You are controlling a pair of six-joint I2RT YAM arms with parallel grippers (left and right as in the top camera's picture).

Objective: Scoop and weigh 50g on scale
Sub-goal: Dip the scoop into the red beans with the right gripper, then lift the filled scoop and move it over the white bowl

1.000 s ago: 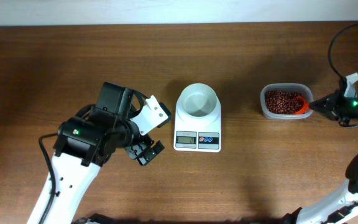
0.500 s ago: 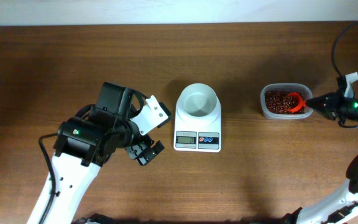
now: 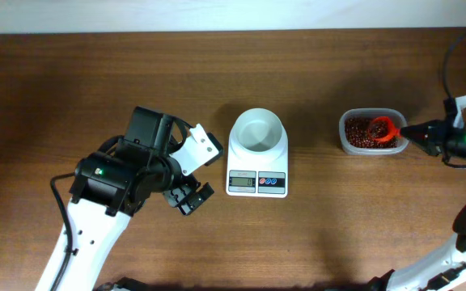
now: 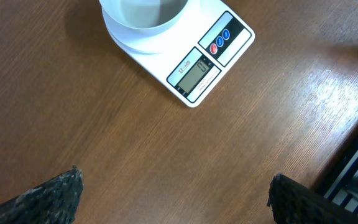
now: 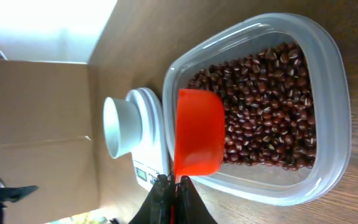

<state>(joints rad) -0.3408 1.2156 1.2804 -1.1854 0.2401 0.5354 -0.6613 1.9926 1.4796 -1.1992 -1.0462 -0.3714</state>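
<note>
The right gripper (image 5: 171, 186) is clamped shut on the handle of a red scoop (image 5: 197, 130), whose cup is over the red-brown beans (image 5: 266, 106) in a clear tub (image 5: 331, 81) at the table's right. The left gripper (image 4: 173, 205) hangs with fingers wide apart, holding nothing. Just to its right, mid-table, stands the white scale (image 3: 256, 183), an empty round bowl (image 3: 258, 129) on top.

On the scale (image 4: 168, 53), seen from my left wrist, the grey display (image 4: 198, 76) shows what looks like a zero. The small print just above it reads SF-400.
</note>
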